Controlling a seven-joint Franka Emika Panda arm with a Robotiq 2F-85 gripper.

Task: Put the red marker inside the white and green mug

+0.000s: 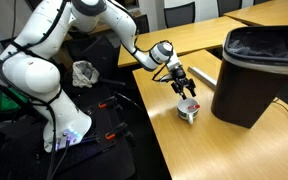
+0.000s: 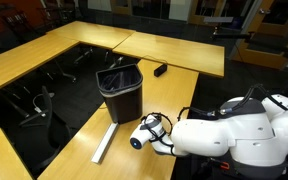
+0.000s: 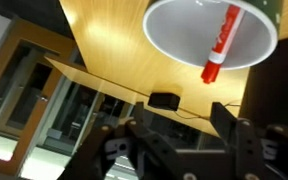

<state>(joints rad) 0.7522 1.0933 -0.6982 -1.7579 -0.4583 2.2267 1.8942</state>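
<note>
The white and green mug (image 1: pixel 188 113) stands on the wooden table next to the black bin. The red marker (image 1: pixel 190 104) stands tilted inside it, its top poking above the rim. In the wrist view I look into the mug (image 3: pixel 179 30) and the red marker (image 3: pixel 219 45) leans against its inner wall. My gripper (image 1: pixel 181 86) hangs just above the mug, open and empty. Its two dark fingers (image 3: pixel 184 125) are spread apart in the wrist view. In an exterior view the gripper (image 2: pixel 138 138) is over the table's near part and hides the mug.
A big black trash bin (image 1: pixel 254 75) stands on the table right beside the mug; it also shows in an exterior view (image 2: pixel 121 92). A long grey-white tube (image 2: pixel 106 143) lies near the table edge. A small black object (image 2: pixel 160 70) lies behind the bin.
</note>
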